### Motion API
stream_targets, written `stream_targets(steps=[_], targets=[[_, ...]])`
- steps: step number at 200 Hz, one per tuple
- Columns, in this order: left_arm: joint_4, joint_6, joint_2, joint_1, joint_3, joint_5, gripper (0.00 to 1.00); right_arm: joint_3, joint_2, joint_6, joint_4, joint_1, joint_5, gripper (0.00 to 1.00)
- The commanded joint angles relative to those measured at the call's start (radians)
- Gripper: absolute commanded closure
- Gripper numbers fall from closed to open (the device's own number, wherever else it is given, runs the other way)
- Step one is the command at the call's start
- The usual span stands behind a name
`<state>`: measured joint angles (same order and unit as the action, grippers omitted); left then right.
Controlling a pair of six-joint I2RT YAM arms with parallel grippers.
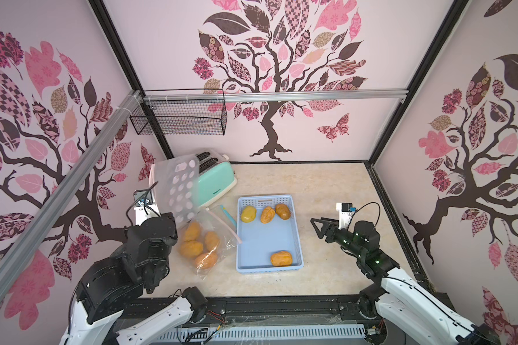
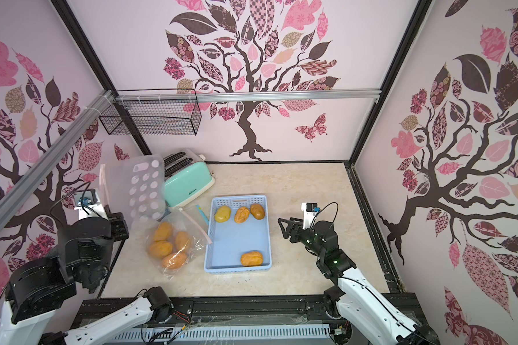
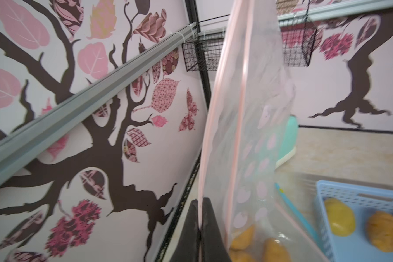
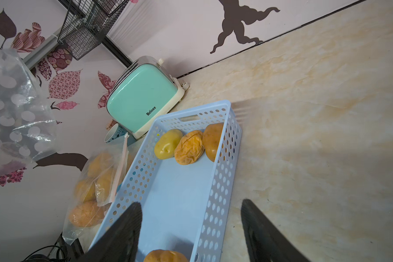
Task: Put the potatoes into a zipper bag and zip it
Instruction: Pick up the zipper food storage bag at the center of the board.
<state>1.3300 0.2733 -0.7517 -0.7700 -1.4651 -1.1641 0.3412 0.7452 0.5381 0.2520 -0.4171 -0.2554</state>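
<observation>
Nearest to me in both top views, the left arm (image 1: 150, 239) stands at the near left corner of the table (image 1: 326, 209). It holds an empty, white-dotted zipper bag (image 1: 182, 186) upright. A clear zipper bag lies on the table just left of the blue basket (image 1: 266, 239), with four potatoes (image 1: 196, 243) inside it. Four more sit in the basket: three in a row at its far end and one at its near right corner. The right gripper (image 2: 284, 228) hovers right of the basket, holding nothing. A mint toaster (image 2: 189, 182) stands at the far left.

In the left wrist view, the left gripper (image 3: 200, 200) is pinched tight on the dotted bag's pink zip strip.

In the right wrist view, the right gripper's fingers (image 4: 132, 217) stand wide apart, with the basket's near end showing between them.
</observation>
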Motion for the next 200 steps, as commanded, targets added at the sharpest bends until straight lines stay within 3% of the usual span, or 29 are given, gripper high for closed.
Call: stream_targets(steps=[1, 27, 70, 111, 146, 200], targets=[[0.203, 0.075, -0.071, 0.008, 0.023, 0.025, 1.0, 0.025, 0.008, -0.009, 0.02, -0.003, -0.015, 0.29], [0.027, 0.002, -0.135, 0.009, 0.162, 0.343, 1.0, 0.027, 0.008, -0.01, 0.017, -0.002, -0.02, 0.29], [-0.151, -0.024, -0.334, 0.013, 0.31, 0.598, 1.0, 0.036, 0.012, -0.021, -0.013, -0.003, -0.048, 0.32], [-0.284, -0.059, -0.351, 0.052, 0.402, 0.874, 1.0, 0.041, 0.082, 0.006, 0.0, -0.004, -0.137, 0.37], [-0.293, -0.084, -0.344, 0.061, 0.423, 0.92, 1.0, 0.086, 0.153, -0.001, 0.007, -0.053, -0.184, 0.39], [-0.324, -0.09, -0.278, 0.063, 0.433, 0.955, 1.0, 0.296, 0.337, -0.258, -0.293, -0.249, -0.073, 0.39]])
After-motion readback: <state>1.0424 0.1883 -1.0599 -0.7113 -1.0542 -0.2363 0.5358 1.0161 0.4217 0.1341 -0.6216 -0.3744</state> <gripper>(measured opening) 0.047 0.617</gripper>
